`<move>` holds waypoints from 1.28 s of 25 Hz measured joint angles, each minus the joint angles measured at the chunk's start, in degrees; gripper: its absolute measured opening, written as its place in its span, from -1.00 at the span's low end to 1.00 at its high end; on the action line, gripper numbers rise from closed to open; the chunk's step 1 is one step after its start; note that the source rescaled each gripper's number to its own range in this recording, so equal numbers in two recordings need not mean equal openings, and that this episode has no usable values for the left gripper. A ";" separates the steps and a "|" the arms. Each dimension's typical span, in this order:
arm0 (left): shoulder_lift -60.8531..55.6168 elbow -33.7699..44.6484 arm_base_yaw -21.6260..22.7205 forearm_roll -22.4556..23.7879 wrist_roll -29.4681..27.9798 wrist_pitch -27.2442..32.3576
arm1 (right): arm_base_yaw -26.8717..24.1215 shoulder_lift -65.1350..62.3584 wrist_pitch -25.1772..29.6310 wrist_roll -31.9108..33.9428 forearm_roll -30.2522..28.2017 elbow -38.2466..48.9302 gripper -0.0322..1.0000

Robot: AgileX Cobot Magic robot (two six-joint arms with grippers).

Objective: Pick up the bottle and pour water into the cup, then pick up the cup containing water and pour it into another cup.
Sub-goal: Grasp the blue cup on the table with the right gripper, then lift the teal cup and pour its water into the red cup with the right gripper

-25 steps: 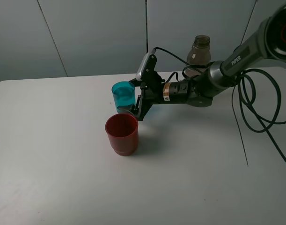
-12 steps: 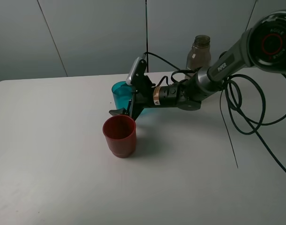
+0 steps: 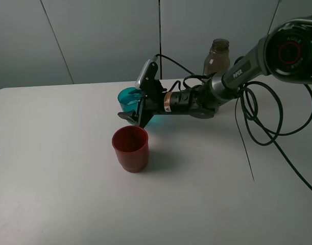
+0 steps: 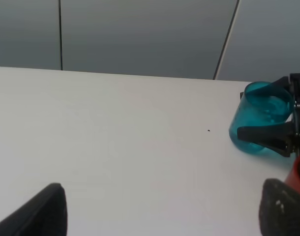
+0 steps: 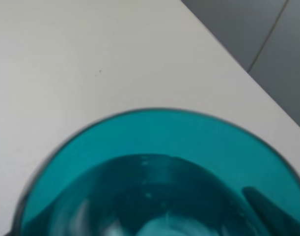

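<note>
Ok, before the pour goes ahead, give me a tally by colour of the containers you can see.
teal cup: 1
red cup: 1
grey-brown bottle: 1
Total: 3

Teal cup (image 3: 127, 100), red cup (image 3: 130, 148), grey-brown bottle (image 3: 217, 57)

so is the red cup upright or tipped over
Upright: the red cup stands on its base on the table, mouth facing up.
</note>
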 joint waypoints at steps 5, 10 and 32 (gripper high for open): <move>0.00 0.00 0.00 0.00 0.00 0.00 | 0.00 0.03 0.36 0.08 0.82 0.02 -0.78; 0.00 0.00 0.00 0.00 0.00 0.00 | 0.00 0.13 0.36 0.08 0.82 0.02 -0.78; 0.00 0.00 0.00 0.00 0.00 0.00 | -1.19 -5.66 2.87 8.12 -4.97 0.40 -0.78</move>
